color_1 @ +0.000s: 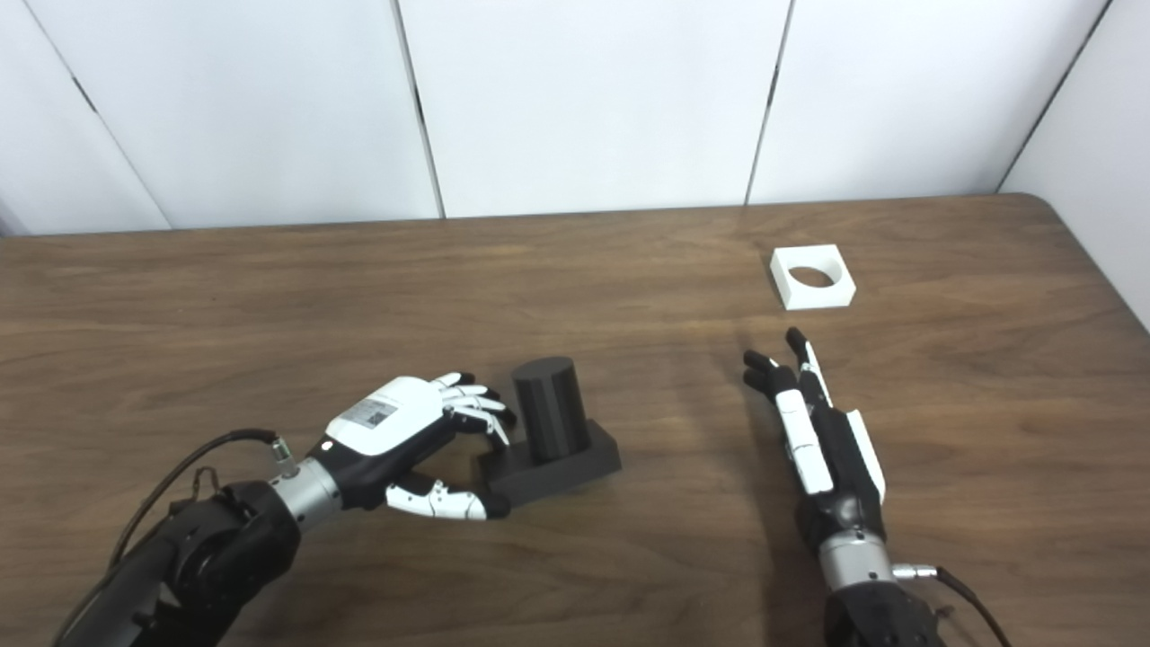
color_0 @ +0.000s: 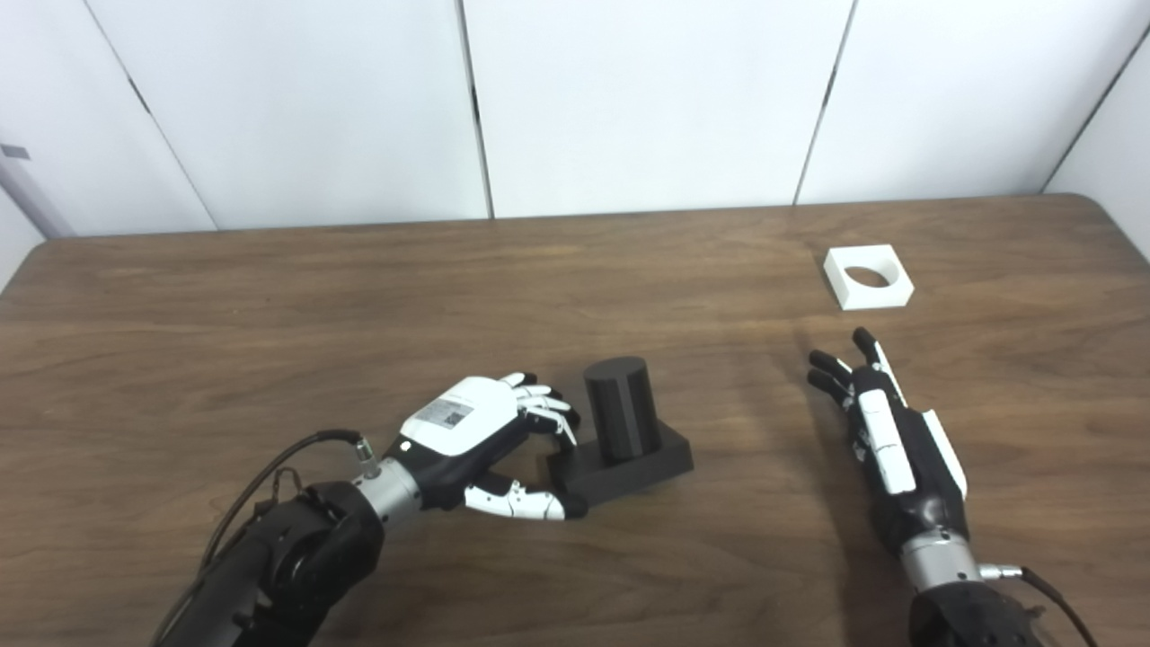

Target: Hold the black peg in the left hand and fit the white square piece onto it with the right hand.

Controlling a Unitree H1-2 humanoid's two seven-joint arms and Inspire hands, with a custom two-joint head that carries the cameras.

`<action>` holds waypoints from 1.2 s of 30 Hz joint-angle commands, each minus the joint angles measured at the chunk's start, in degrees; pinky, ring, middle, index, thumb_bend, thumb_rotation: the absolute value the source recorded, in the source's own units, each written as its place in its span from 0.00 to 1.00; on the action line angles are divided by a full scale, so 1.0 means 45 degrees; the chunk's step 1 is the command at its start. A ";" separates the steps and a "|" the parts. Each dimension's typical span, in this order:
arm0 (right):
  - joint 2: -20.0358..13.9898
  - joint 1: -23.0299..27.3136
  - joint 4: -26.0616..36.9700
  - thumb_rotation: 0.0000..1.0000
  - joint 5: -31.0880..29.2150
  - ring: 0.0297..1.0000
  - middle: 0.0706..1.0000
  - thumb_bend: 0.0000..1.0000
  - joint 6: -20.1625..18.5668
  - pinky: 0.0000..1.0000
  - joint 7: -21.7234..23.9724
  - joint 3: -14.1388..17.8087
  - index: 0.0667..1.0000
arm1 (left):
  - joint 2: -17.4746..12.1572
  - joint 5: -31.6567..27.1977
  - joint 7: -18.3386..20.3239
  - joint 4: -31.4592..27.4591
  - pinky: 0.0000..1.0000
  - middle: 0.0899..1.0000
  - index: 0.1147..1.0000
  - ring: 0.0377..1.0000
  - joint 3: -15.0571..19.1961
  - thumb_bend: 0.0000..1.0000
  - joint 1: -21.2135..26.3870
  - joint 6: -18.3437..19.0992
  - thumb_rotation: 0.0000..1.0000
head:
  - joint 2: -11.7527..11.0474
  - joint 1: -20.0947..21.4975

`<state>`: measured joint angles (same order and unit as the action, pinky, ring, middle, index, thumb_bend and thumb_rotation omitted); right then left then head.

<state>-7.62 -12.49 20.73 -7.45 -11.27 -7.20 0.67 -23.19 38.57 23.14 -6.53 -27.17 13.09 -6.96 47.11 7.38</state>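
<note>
The right hand (color_0: 889,431), fingers spread and empty, lies just short of the white square plastic piece (color_0: 868,277), which sits directly beyond its fingertips.

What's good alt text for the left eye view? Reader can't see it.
The robot's left hand curls around the square base of an upright black cylindrical peg on a brown wooden table, though a firm grip cannot be confirmed. The right hand lies open and flat, short of a white square piece with a round hole.
</note>
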 commanded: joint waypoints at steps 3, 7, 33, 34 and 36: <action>0.0768 0.0094 0.0320 0.87 -0.0035 0.86 0.85 0.63 0.0201 1.00 -0.0012 0.0055 1.00 | -0.0299 0.0386 0.0737 0.0021 0.99 0.84 0.64 0.92 0.0051 0.63 0.0122 0.0612 0.87 | 0.0011 -0.0020; 0.0797 0.0116 0.0323 0.85 -0.0054 0.85 0.85 0.64 0.0171 1.00 -0.0040 0.0062 1.00 | -0.0320 0.0840 0.0681 -0.0142 0.98 0.83 0.65 0.91 0.0035 0.69 0.0126 0.0689 0.88 | 0.0011 -0.0020; 0.0760 0.0221 0.0345 0.84 -0.0209 0.84 0.83 0.62 0.0125 1.00 -0.0059 0.0101 1.00 | 0.0490 0.4465 0.1365 -0.2766 0.99 0.84 0.72 0.90 0.0279 0.91 -0.0855 0.2350 0.88 | 0.0130 -0.0029; 0.0751 0.0221 0.0344 0.84 -0.0162 0.84 0.83 0.62 0.0131 1.00 -0.0070 0.0092 1.00 | 0.0613 0.4720 0.1514 -0.3036 0.98 0.84 0.73 0.89 0.0318 0.93 -0.0974 0.2530 0.87 | 0.0130 -0.0029; 0.0765 0.0220 0.0357 0.84 -0.0150 0.84 0.83 0.63 0.0096 1.00 -0.0092 0.0097 1.00 | 0.0953 0.5164 0.1481 -0.3448 0.97 0.84 0.72 0.89 0.0461 0.96 -0.1276 0.2817 0.85 | 0.0130 -0.0029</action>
<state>-7.63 -12.34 20.72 -8.27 -11.32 -7.36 0.81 -19.04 59.25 30.02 -20.68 -26.35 7.10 3.77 47.64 7.21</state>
